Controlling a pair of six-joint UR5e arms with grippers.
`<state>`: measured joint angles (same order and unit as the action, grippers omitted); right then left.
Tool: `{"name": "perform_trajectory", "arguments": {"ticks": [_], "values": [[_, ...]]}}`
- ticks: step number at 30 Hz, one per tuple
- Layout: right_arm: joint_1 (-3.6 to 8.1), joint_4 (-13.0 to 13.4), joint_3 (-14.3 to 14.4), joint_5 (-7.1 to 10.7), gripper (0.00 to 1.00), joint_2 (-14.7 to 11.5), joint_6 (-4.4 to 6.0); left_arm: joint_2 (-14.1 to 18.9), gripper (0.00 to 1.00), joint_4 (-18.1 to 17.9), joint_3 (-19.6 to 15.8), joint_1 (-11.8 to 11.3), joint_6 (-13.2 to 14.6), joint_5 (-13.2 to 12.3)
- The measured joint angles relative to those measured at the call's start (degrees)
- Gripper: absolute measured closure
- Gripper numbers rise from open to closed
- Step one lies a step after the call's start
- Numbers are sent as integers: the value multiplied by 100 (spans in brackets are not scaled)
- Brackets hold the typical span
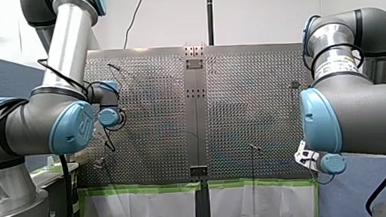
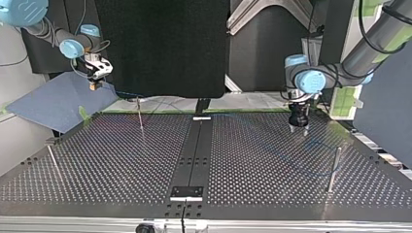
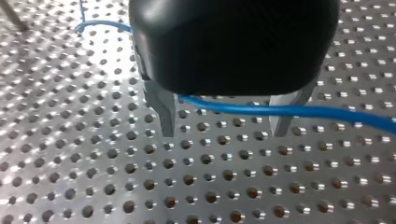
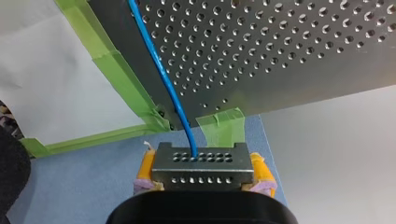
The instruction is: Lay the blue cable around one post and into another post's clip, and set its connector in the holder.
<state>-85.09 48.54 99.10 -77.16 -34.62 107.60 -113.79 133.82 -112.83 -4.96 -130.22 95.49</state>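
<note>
**Connector clamped off the bench edge, cable loose under an open gripper**

The robot's right gripper [image 4: 204,170] is closed on the flat grey metal connector [image 4: 201,181] with two rows of small holes. Its yellow pads [image 4: 147,167] press on the connector's two short ends. It hangs beyond the corner of the perforated metal bench [image 4: 303,51], over a blue sheet [image 4: 70,196] and strips of green tape [image 4: 114,70]. This is likely meant to keep the cable end under control while the rest is routed. The thin blue cable [image 4: 161,70] leaves the connector's upper row and runs up onto the bench.

The left gripper [image 3: 224,125], black with bare metal fingers [image 3: 164,114], stands low over the bench with its fingers wide apart. The cable crosses the gap between them and passes one fingertip, and nothing is pinched. That stance reads as readiness to take the cable mid-length and steer it toward a post.

In the top view, three slim metal posts stand on the bench. One [image 2: 334,167] is near the left gripper, one [image 2: 140,114] is at the far edge nearer the right gripper, and one [image 2: 52,162] is at the view's left. None appears to have cable around it, though the clips are too small to make out. The holder cannot be picked out, so the connector is judged not yet seated.
</note>
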Motion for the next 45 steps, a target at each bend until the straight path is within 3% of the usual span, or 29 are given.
{"name": "perform_trajectory", "arguments": {"ticks": [15, 27, 35, 45], "values": [[-38, 24, 0, -1, 100, 2, 0, 2, 0, -542, -1, -218, -760, -32], [-56, 42, 0, 2, 100, 2, 4, 2, 0, -700, -5, -376, -1395, 224], [-63, 74, 0, 6, 100, 9, 8, 2, 0, -804, -14, -427, -1845, 249], [-89, 77, 0, 7, 100, 11, 8, 10, 0, -1198, -393, -507, -2384, 243]]}}
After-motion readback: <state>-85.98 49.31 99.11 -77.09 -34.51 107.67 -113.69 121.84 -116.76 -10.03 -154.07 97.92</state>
